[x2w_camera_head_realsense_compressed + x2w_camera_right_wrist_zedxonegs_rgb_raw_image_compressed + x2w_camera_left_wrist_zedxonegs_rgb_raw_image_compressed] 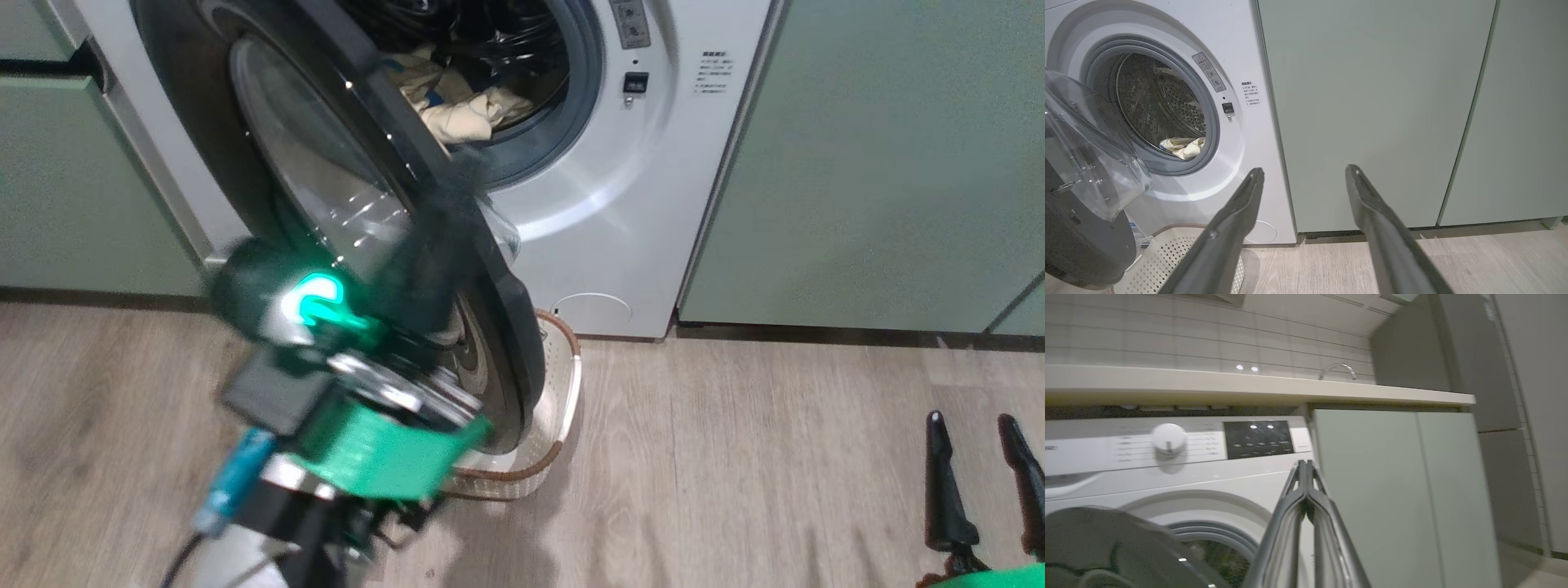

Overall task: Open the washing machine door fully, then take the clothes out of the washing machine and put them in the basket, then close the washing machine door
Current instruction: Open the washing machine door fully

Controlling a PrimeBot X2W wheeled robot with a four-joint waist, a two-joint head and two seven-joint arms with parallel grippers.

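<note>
The white washing machine [645, 204] has its door [310, 155] swung partly open toward me, black rim and glass bowl facing left. Pale-yellow clothes [461, 110] lie at the drum's mouth and show in the right wrist view to the right of the door's glass bowl [1090, 163]. My left gripper [453, 192], blurred, is in front of the outer side of the door. In its own view the left gripper [1305, 465] is shut with nothing between the fingers. The cream basket [567, 384] sits on the floor under the door. My right gripper [980, 457] hangs open at the lower right, away from the machine.
Pale green cabinets [882, 163] flank the washer on both sides. A wood-look floor [735, 457] stretches in front. A worktop [1249, 386] with a tap [1337, 369] runs above the machine, whose dial [1168, 437] and dark panel face forward.
</note>
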